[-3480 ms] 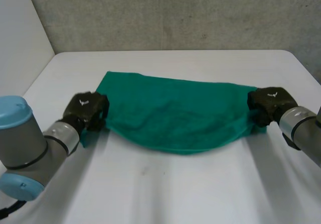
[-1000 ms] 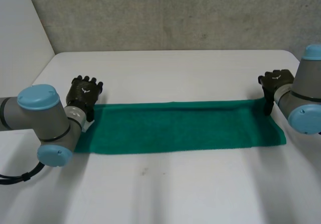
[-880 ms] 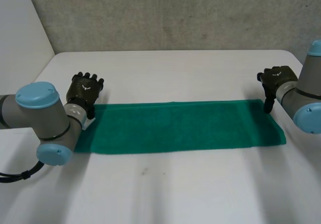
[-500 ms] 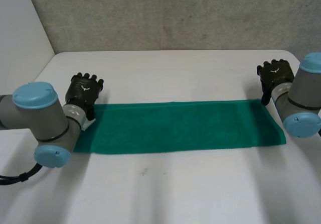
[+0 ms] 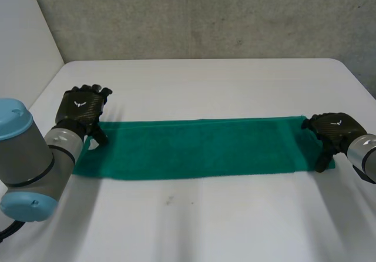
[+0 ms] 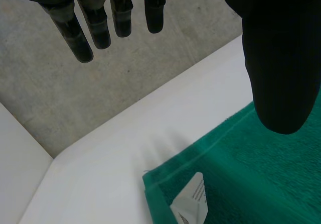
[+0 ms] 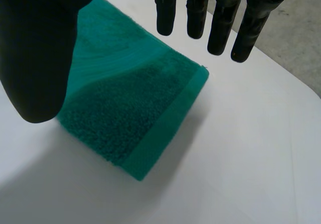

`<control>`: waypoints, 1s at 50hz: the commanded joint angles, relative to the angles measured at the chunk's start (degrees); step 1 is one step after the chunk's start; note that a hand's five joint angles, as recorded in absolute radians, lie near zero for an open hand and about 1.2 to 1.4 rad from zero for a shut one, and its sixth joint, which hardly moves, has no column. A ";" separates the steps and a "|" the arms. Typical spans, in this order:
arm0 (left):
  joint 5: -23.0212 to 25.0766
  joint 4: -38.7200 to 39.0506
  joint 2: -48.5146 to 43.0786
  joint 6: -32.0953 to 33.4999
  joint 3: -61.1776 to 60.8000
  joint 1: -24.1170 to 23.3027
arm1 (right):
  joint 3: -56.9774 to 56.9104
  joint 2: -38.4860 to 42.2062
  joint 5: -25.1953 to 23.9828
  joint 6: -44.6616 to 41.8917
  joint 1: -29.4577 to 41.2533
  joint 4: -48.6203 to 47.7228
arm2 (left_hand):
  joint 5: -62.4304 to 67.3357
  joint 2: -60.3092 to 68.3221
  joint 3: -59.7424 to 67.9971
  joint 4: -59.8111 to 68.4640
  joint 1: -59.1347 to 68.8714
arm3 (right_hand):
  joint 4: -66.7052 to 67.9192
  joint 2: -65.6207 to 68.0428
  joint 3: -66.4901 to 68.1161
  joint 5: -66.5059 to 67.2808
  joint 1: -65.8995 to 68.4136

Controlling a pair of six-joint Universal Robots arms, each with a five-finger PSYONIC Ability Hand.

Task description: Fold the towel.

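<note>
Nearest, along the lower part of the head view, is bare white table (image 5: 194, 227), with the left arm (image 5: 26, 162) bulking in at the lower left of the frame and the right arm (image 5: 365, 156) just entering at the right edge. Beyond that, across the middle of the frame, the green towel (image 5: 200, 147) lies flat on the table as a long, narrow strip running left to right. The right hand (image 5: 333, 130) is over the strip's right end, its thumb hanging down by the near right corner. Its own wrist view shows straight fingers set well apart from the thumb, with nothing between them. The towel's end and its smooth hem band (image 7: 165, 128) lie below the palm. Slightly farther back, the left hand (image 5: 82, 110) is at the strip's left end, by the far left corner. Its wrist view shows the same wide, empty spread of straight fingers and thumb, and below them the towel's corner bears a small white label (image 6: 190, 204). Whether either thumb touches the cloth cannot be told. Farther still, more bare table runs to a rough grey wall (image 5: 205, 15) across the top of the frame.
</note>
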 commanded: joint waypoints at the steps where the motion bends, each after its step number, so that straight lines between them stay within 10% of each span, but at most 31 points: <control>1: 0.18 0.02 -0.17 0.27 -1.09 0.00 | 0.07 2.61 0.39 -0.18 -0.89 -4.31 | -2.81 -1.87 -2.48 -2.15 -2.24 | 15.83 15.77 15.59 15.18 18.51; 13: 0.26 0.02 -0.26 0.27 -1.71 0.00 | -1.60 5.78 0.30 -0.70 -3.96 -4.14 | -2.81 -1.87 -2.48 -2.15 -2.24 | 64.17 64.11 63.94 63.53 66.85; 21: 0.09 0.02 -0.26 0.18 -1.80 0.00 | -1.35 5.60 0.04 -1.15 -7.12 -3.96 | -2.81 -1.87 -2.48 -2.15 -2.24 | 64.25 64.19 64.01 63.60 66.93; 23: 0.17 0.02 -0.17 0.27 -1.97 0.00 | -0.64 5.25 -0.05 -1.23 -7.48 -3.96 | -2.81 -1.87 -2.48 -2.15 -2.24 | 36.68 36.62 36.44 36.03 39.36; 29: 0.00 0.02 -0.17 0.18 -2.15 -0.09 | 1.11 3.41 -2.85 -1.06 -8.09 -4.05 | -2.81 -1.87 -2.48 -2.15 -2.24 | 23.27 23.21 23.03 22.62 25.95; 50: 0.00 0.02 -0.26 0.18 -2.24 -0.27 | 0.68 5.86 -6.55 -1.23 -8.18 -4.93 | -2.81 -1.87 -2.48 -2.15 -2.24 | 37.32 37.26 37.09 36.68 40.00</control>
